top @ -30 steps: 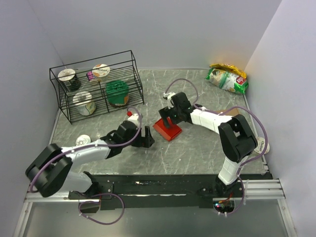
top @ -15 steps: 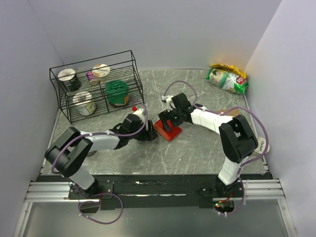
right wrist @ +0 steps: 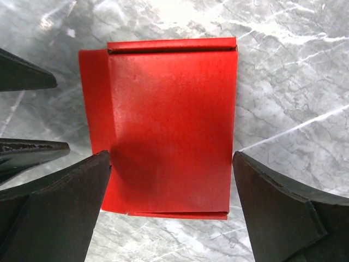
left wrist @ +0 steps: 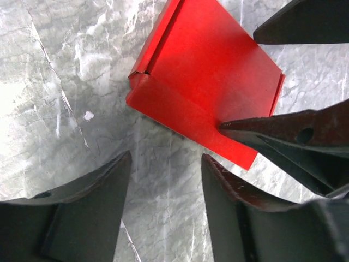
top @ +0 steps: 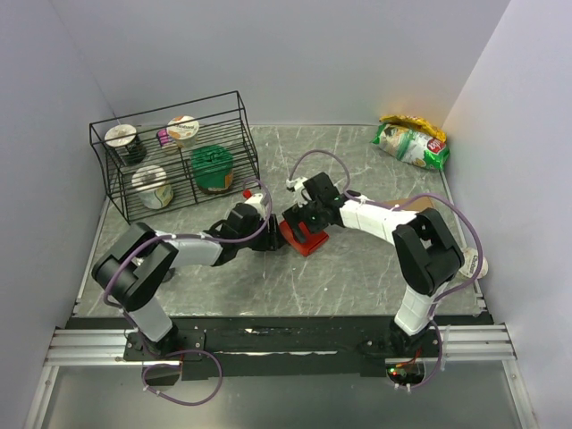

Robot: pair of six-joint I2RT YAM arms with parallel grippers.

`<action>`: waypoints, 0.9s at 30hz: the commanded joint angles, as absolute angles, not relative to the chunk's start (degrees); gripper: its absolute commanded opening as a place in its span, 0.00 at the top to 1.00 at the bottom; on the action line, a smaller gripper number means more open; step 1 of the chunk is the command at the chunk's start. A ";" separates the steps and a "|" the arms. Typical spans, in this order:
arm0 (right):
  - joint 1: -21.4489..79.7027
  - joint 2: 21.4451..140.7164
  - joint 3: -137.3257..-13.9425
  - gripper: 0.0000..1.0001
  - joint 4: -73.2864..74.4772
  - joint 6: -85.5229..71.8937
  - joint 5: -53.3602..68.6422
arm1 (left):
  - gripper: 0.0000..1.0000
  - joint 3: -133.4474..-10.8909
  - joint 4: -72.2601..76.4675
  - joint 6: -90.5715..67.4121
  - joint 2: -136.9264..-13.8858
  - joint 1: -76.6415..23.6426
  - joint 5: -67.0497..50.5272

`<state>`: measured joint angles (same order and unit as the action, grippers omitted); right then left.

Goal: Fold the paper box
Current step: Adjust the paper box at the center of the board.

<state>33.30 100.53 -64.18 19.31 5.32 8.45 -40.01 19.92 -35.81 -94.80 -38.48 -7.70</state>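
Observation:
The paper box (top: 304, 238) is a bright red flat folded rectangle lying on the grey marble table (top: 357, 268), with a narrow flap along one edge. It shows in the left wrist view (left wrist: 202, 82) and the right wrist view (right wrist: 169, 120) too. My right gripper (right wrist: 170, 159) hangs over the box, wide open, one finger past each long side. In the top view the right gripper (top: 302, 222) covers part of the box. My left gripper (left wrist: 166, 164) sits just left of the box, open with only bare table between its fingers; from above the left gripper (top: 271, 239) is low on the table.
A black wire rack (top: 174, 156) holding several cups and tubs stands at the back left. A green and yellow snack bag (top: 411, 143) lies in the back right corner. A brown card piece (top: 416, 204) and a white cup (top: 474, 264) sit by the right arm.
My left arm has swung right and forward up to the box's left edge, and its jaws have narrowed. My right gripper has shifted a little toward me over the box, still wide open.

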 commanded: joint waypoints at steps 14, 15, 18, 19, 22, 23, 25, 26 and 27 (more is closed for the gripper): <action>35.24 103.36 -68.03 0.00 22.14 5.36 1.58 | 0.49 -43.77 24.08 -34.80 -98.44 -38.41 -8.79; 35.24 103.62 -68.29 0.00 22.41 5.19 1.50 | 0.49 -43.94 24.17 -34.80 -98.61 -38.41 -8.96; 35.42 104.33 -68.91 0.00 23.03 4.83 0.97 | 0.51 -44.03 25.05 -34.80 -99.31 -38.41 -9.49; 35.51 104.67 -68.91 0.00 23.20 4.75 1.05 | 0.52 -44.03 25.31 -34.80 -99.66 -38.41 -9.58; 35.68 105.20 -69.34 0.00 23.55 4.75 1.32 | 0.55 -44.30 26.10 -34.28 -100.37 -38.41 -10.28; 35.68 105.38 -69.61 0.00 23.73 4.75 1.41 | 0.57 -44.56 26.54 -34.10 -100.63 -38.41 -10.63; 35.86 105.90 -69.87 0.00 24.26 4.92 1.76 | 0.58 -44.74 26.89 -33.93 -101.16 -38.41 -10.81; 35.86 106.08 -70.22 0.00 24.43 4.92 1.84 | 0.59 -45.00 27.07 -33.84 -101.34 -38.41 -11.07; 36.12 106.35 -70.31 0.00 24.61 5.01 2.02 | 0.60 -45.09 27.33 -33.75 -101.60 -38.41 -11.16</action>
